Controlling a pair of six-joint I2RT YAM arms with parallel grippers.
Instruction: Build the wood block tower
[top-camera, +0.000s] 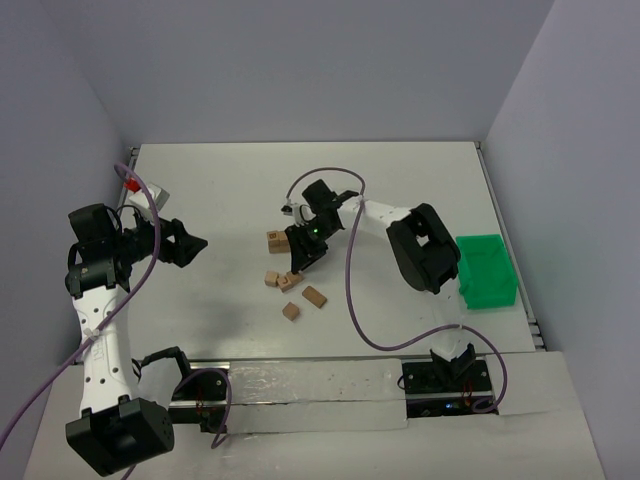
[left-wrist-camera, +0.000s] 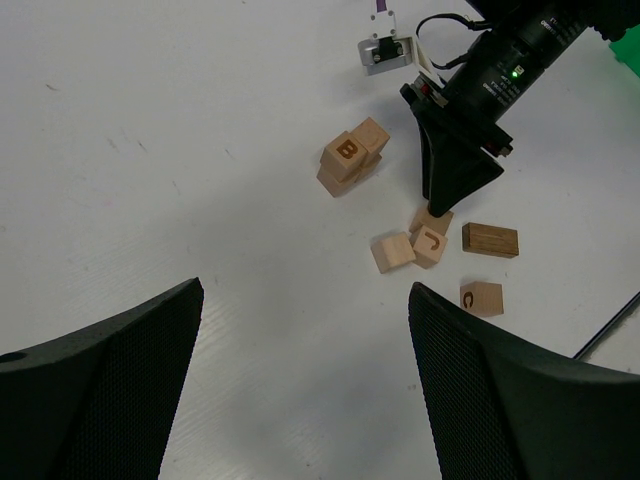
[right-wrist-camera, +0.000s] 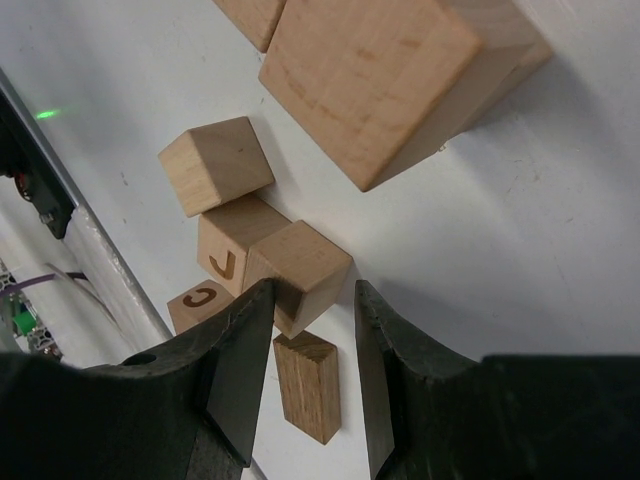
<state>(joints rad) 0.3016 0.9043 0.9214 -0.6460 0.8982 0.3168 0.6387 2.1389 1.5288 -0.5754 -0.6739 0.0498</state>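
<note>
- My right gripper straddles a loose wooden cube on the table, just beside the B-lettered stack. I cannot tell whether it is clamped.
- Four other loose blocks lie near that stack, on its arm-base side.
- My left gripper gapes empty, well apart from the stack.

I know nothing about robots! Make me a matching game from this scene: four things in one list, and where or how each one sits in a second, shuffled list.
Things:
1. left gripper
2. right gripper
3. green bin
4. block marked B

Places or states:
a. resting on top of other blocks
b. near the right edge of the table
c. wide open, away from the blocks
d. fingers on either side of a plain cube

Pairs: 1-c, 2-d, 3-b, 4-a
</note>
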